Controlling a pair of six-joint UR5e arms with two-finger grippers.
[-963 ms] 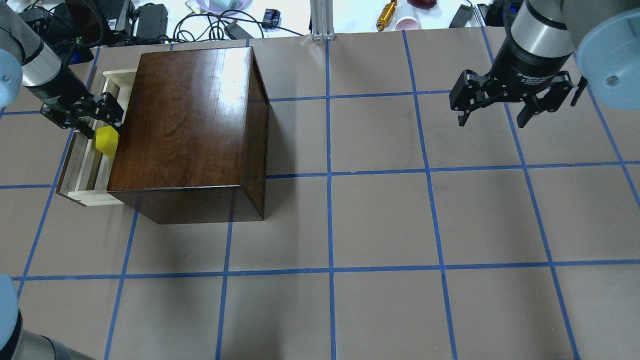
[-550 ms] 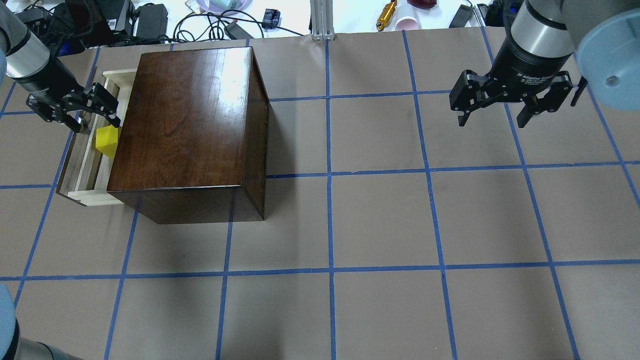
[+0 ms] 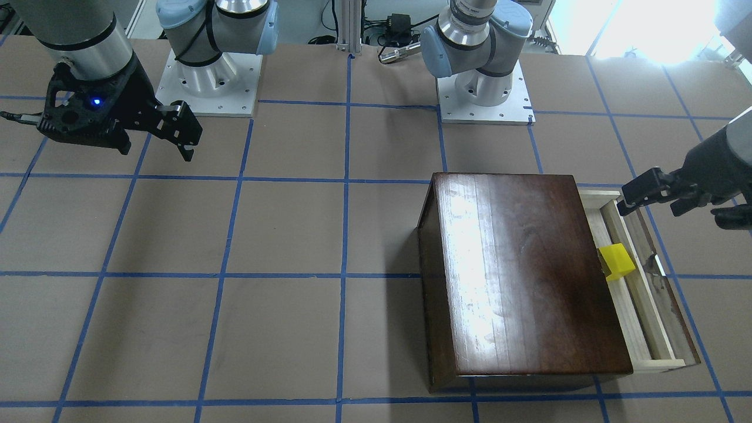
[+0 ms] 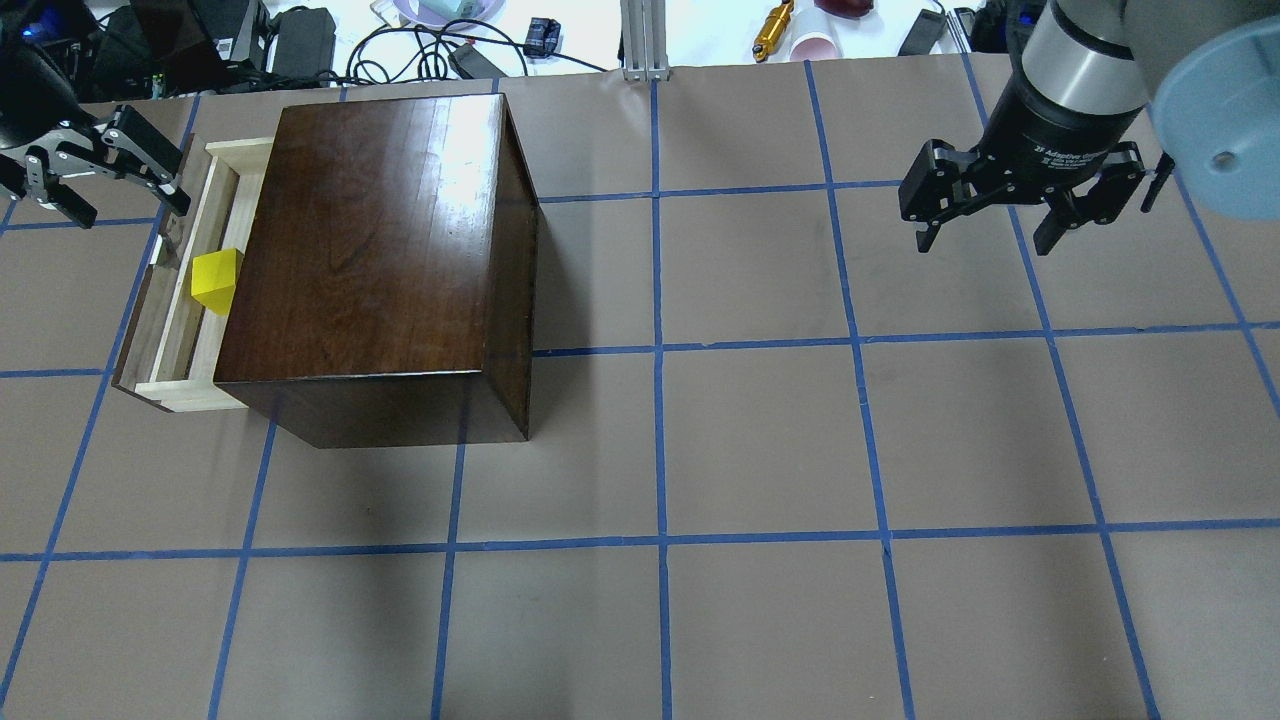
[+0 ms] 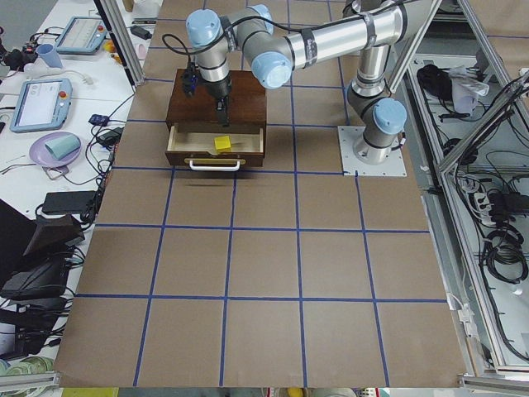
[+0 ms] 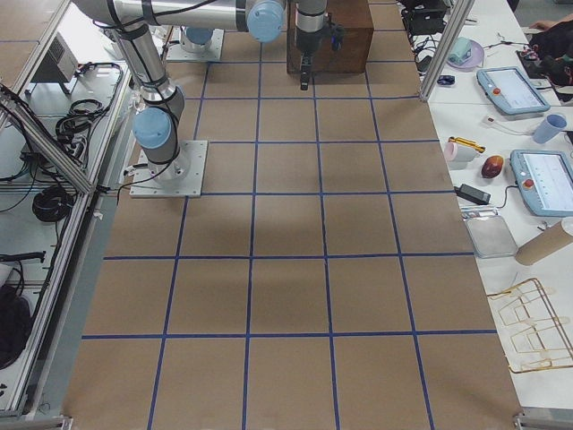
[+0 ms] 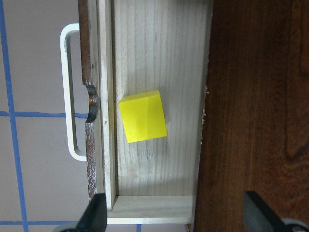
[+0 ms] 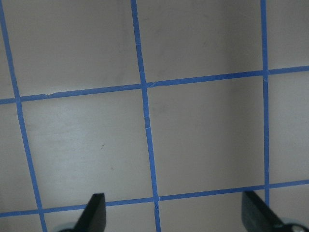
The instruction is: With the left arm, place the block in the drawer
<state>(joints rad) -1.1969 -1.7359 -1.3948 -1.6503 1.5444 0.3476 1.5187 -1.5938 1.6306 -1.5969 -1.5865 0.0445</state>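
Observation:
The yellow block (image 4: 216,280) lies loose on the pale floor of the open drawer (image 4: 190,397), next to the dark-brown box (image 4: 380,230). It also shows in the front view (image 3: 615,261) and the left wrist view (image 7: 143,116). My left gripper (image 4: 130,205) is open and empty. It hangs above the far end of the drawer (image 3: 646,305), clear of the block. In the left wrist view its fingertips (image 7: 94,212) frame the drawer, but its metal pull (image 7: 67,92) lies outside them to the left. My right gripper (image 4: 983,245) is open and empty over bare table at the right.
The box (image 3: 523,270) stands on the robot's left side of the table. Cables and small items (image 4: 430,40) lie beyond the far edge. The two arm bases (image 3: 482,94) stand at the robot's edge. The right wrist view shows only the taped table (image 8: 145,121).
My left gripper has lifted and drawn away from the block toward the far left. The block stays in the drawer. The right arm has not moved.

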